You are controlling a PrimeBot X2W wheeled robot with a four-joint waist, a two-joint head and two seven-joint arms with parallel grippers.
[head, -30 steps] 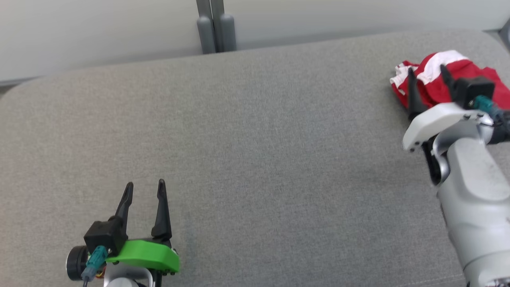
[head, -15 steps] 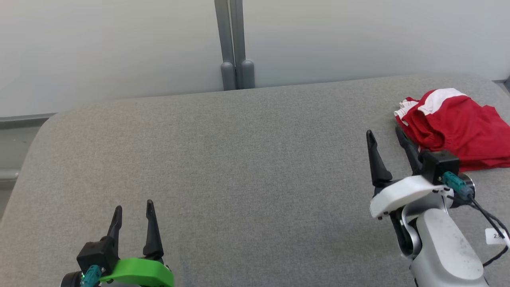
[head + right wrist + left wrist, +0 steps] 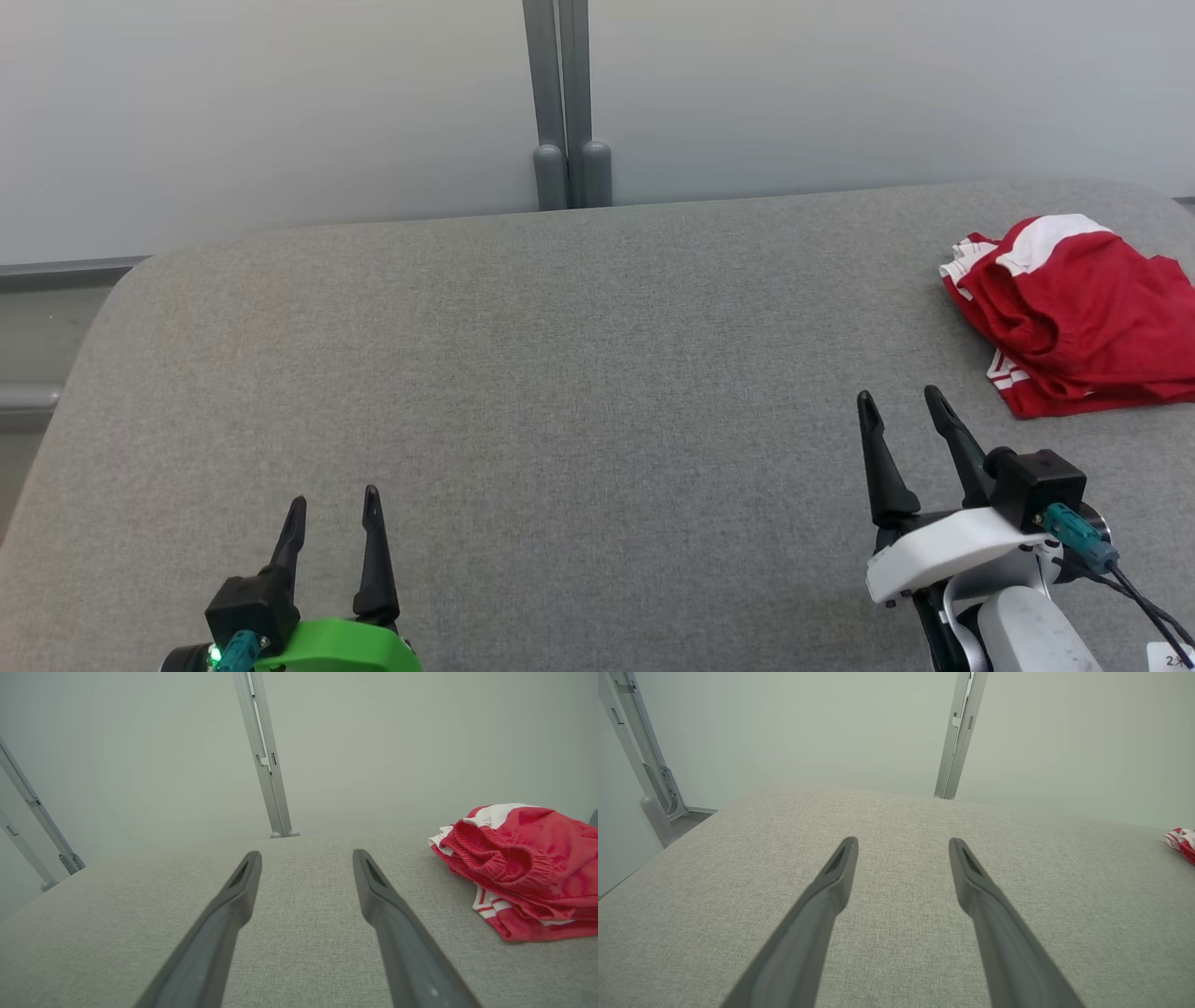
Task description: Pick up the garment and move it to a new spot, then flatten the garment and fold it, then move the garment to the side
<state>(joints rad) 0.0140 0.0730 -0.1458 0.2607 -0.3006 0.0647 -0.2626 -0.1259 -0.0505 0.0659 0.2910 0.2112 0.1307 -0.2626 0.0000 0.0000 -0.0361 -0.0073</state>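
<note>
The left hand (image 3: 334, 499) sits at the lower left above a green wrist mount (image 3: 336, 649), its two dark fingers spread apart, pointing forward, empty. The right hand (image 3: 899, 397) sits at the lower right above a white wrist mount (image 3: 943, 551), fingers likewise parted, leaning slightly left, empty.

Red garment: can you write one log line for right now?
garment: far right on grey cushion | left gripper: open, empty | right gripper: open, empty, clear of garment
</note>
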